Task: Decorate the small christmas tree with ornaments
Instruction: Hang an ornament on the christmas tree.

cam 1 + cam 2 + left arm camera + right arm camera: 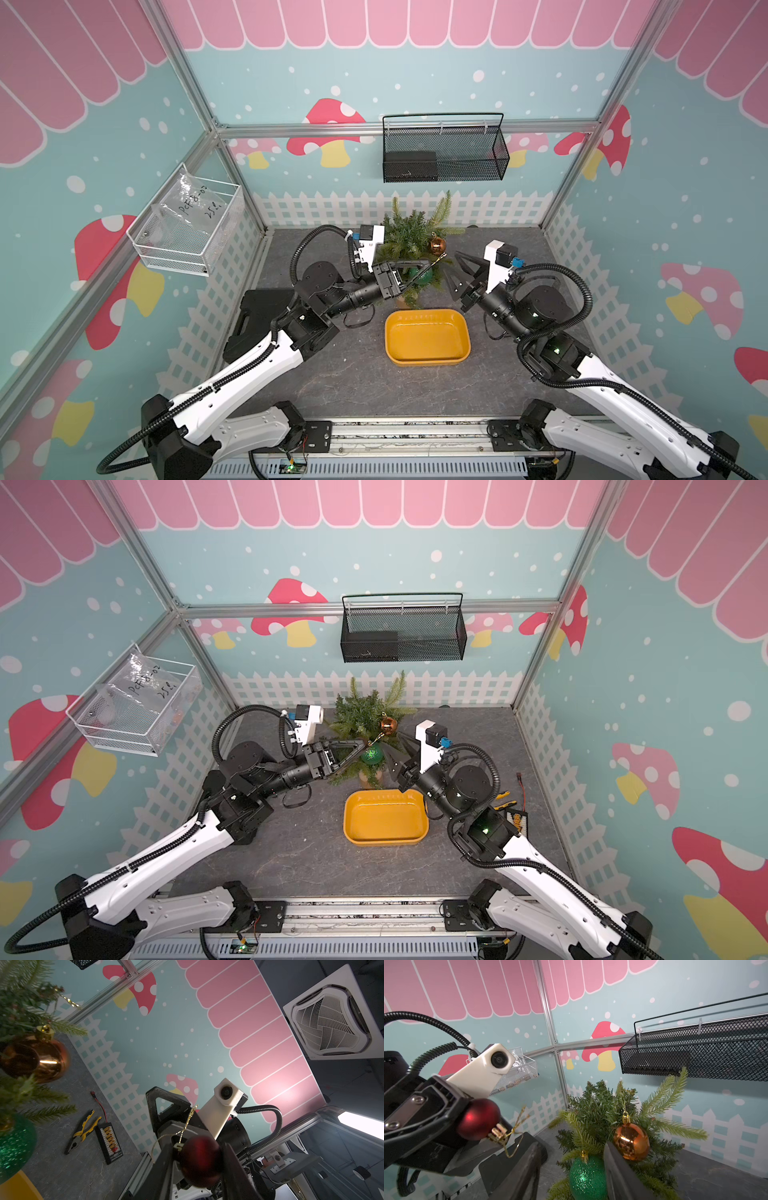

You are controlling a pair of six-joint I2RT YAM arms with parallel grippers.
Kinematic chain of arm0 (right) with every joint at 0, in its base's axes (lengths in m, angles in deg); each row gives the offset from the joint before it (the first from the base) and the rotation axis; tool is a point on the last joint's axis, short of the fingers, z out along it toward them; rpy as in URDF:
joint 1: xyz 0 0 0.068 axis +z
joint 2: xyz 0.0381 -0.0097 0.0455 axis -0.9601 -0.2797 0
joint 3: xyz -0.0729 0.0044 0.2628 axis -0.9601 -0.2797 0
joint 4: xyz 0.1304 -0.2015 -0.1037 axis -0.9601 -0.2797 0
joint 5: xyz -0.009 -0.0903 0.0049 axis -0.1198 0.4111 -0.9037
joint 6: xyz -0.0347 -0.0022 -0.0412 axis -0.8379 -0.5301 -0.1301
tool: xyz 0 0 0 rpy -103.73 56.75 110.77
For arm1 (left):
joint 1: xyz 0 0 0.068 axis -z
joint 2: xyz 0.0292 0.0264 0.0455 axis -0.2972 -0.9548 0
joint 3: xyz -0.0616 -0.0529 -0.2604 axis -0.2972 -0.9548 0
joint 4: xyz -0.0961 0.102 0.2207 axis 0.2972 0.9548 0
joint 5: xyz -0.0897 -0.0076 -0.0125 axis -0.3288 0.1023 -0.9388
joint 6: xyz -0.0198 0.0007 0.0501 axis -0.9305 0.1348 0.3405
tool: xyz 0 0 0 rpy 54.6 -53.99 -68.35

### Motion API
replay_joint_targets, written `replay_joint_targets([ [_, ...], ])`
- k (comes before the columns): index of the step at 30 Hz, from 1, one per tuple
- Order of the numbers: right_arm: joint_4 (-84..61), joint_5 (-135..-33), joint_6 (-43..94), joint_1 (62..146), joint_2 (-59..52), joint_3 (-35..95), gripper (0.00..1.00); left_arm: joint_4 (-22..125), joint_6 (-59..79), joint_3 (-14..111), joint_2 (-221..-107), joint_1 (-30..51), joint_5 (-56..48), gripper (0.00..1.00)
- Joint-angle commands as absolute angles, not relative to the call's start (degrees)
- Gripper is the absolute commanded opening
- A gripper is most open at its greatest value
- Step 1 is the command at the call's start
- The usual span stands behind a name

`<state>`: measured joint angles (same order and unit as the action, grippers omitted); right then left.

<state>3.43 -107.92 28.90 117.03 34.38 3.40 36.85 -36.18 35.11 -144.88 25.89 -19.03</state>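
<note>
Small tree [409,235] stands at centre of both top views, just above the yellow tray [430,362] on the grey tabletop [353,374]. Copper ball [436,244] and green glitter ball [371,754] hang on it. Left pincer [422,268], over the tree's lower branches, is closed part-way around a small dark red ball [478,1119]. Right pincer [454,268], just right of the tree: jaws apart, holding nothing.

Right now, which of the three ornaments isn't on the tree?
The small dark red ball, held by the left gripper; the copper ball and green ball hang on the tree.
</note>
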Motion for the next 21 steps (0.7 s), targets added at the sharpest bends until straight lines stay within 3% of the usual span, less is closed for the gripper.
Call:
replay_joint_targets([
  [1,7.17,-109.61,30.99,117.39,34.03,6.41,0.52,35.53,-36.88,34.75,-144.75,25.46,-19.98,0.31],
  [15,8.51,-113.48,34.3,117.35,30.95,9.01,0.49,34.63,-37.39,33.76,-144.02,24.21,-20.77,0.31],
  [17,8.55,-114.11,34.39,117.35,30.27,9.53,0.42,34.58,-37.41,33.57,-143.87,24.21,-20.77,0.31],
  [21,8.14,-113.98,33.89,117.35,29.53,10.36,0.19,34.37,-37.41,32.97,-143.36,24.12,-20.58,0.3],
])
